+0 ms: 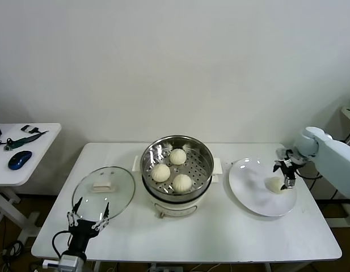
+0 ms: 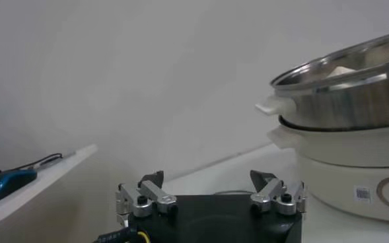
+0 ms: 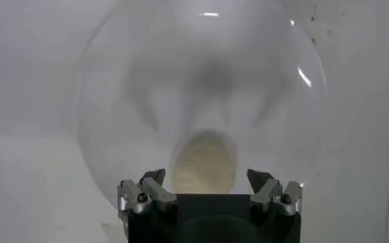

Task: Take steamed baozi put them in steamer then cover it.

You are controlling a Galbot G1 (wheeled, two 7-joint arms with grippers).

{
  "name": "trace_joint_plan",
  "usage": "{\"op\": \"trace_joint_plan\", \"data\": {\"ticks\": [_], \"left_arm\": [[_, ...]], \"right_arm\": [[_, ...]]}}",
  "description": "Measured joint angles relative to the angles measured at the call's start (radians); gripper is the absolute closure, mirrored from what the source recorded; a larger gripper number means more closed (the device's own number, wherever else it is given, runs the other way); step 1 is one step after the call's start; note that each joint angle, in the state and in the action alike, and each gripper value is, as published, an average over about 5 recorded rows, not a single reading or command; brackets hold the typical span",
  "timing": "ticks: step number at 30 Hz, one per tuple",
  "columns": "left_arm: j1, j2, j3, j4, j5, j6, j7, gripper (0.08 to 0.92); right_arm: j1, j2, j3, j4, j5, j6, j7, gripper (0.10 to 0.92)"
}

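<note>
**3 baozi in the steamer, 1 on the plate under the right end effector**

We see 4 steamed baozi, all domed and creamy white. 3 of them [image 1: 171, 169] sit on the perforated steel tray inside the steamer [image 1: 204, 180], a shiny round steel pot on a white base at the middle of the white table [image 1: 220, 232]. The 4th baozi [image 1: 274, 185] lies on a flat white plate [image 1: 249, 192] to the right of the steamer; in the right wrist view it [image 3: 203, 162] shows as a pale oval just ahead of the fingers.

The cover [image 1: 122, 195], clear glass with a metal rim and a white rectangular handle at its centre, lies flat on the table to the left of the steamer, apart from it.

Our right arm reaches in from the right edge, wrist bent down, and the right end effector [image 1: 286, 180] hangs over the plate right beside the baozi with its fingers spread wide and nothing between them. We cannot tell whether a fingertip touches the bun.

Our left end effector [image 1: 88, 219] waits raised at the table's near edge, just in front of the cover, fingers spread open and empty.

A small side table [image 1: 27, 164] at far left carries a blue mouse [image 1: 19, 159].
</note>
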Motion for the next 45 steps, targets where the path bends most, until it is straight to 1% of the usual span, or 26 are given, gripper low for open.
{"op": "trace_joint_plan", "data": {"ticks": [10, 18, 20, 26, 32, 39, 45], "left_arm": [[0.001, -0.003, 0.003, 0.006, 0.007, -0.001, -0.001, 0.177], [0.001, -0.004, 0.004, 0.008, 0.012, -0.002, -0.001, 0.177], [0.000, -0.005, 0.004, 0.008, 0.013, -0.002, -0.001, 0.177], [0.001, -0.005, 0.003, 0.008, 0.013, -0.002, -0.001, 0.177], [0.001, -0.005, 0.002, 0.009, 0.013, -0.002, -0.001, 0.177], [0.000, -0.005, 0.005, 0.006, 0.013, -0.003, -0.001, 0.177], [-0.001, -0.006, 0.013, 0.007, 0.014, -0.007, -0.001, 0.177]], "right_arm": [[-0.047, 0.059, 0.092, -0.112, -0.091, 0.053, 0.010, 0.203], [-0.063, 0.100, 0.135, -0.177, -0.136, 0.077, 0.006, 0.206], [-0.065, 0.108, 0.141, -0.187, -0.143, 0.080, 0.003, 0.224], [-0.067, 0.121, 0.151, -0.204, -0.156, 0.089, -0.006, 0.323], [-0.065, 0.122, 0.152, -0.206, -0.159, 0.093, -0.011, 0.372], [-0.022, 0.112, 0.102, -0.186, -0.111, 0.084, -0.016, 0.380], [0.111, 0.113, -0.043, -0.139, 0.037, 0.042, -0.019, 0.381]]}}
